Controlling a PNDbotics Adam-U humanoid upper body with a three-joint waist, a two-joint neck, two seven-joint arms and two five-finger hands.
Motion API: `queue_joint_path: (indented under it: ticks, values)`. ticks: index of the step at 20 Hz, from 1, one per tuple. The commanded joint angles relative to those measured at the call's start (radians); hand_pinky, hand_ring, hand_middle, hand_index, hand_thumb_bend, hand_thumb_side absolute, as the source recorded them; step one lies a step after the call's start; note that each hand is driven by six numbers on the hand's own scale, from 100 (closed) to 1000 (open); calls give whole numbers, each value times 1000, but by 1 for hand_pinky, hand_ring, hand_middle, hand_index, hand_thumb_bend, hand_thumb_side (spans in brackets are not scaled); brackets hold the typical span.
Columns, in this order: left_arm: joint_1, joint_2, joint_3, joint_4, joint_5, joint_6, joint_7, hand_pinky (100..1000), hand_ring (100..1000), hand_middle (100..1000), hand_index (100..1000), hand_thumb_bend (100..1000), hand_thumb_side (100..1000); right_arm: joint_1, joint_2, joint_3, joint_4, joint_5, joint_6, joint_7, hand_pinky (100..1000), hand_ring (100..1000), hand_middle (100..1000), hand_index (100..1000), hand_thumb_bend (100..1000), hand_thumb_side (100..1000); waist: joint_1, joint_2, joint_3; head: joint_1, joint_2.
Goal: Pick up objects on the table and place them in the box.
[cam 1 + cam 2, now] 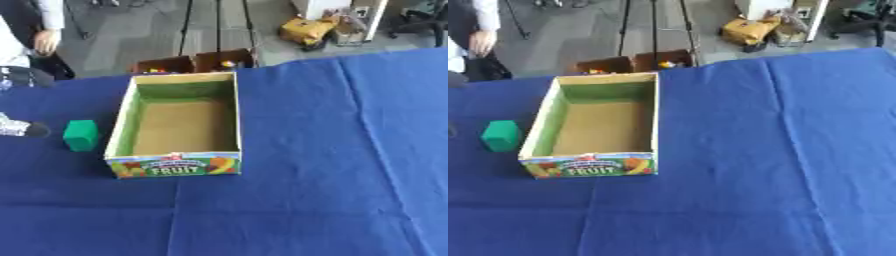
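An open cardboard box [179, 122] sits on a table under a blue cloth [332, 150], a little left of the middle of the view. Its inner walls are green, its floor is bare brown card, and nothing lies inside it. The near end wall carries a bright label with the word FRUIT.

A green block [81, 135] stands on the cloth at the box's nine o'clock, just beside the left wall but apart from it.

At the block's nine o'clock, at the very left edge of the left eye view, a bit of the left hand [22, 129] pokes in: a silver part with a dark rounded tip, near the block and not touching it. Too little of it shows to tell whether its fingers are straight or curled, and it has hold of nothing that can be seen. The right eye view shows almost none of it.

The right hand appears in neither view.

Beyond the table's far edge, at twelve o'clock from the box, two brown crates [194, 62] stand on the floor with small coloured things inside.
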Motion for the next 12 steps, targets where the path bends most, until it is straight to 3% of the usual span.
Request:
queue_joint_path:
  ticks: [1,12]
  values:
    - [-43,-1,-11,48,-35,-39,-52,894,949,990,1000,676,919,-11,-23,3,-20,-7,-1,9,712,754,553,751,100,833,-1,-16,-1,7,-9]
    - [-127,-93,-31,216,-197,-60,-5,862,941,990,1000,654,835,-16,-27,0,-20,-20,-4,25,716,756,547,751,100,833,-1,9,-15,29,-30]
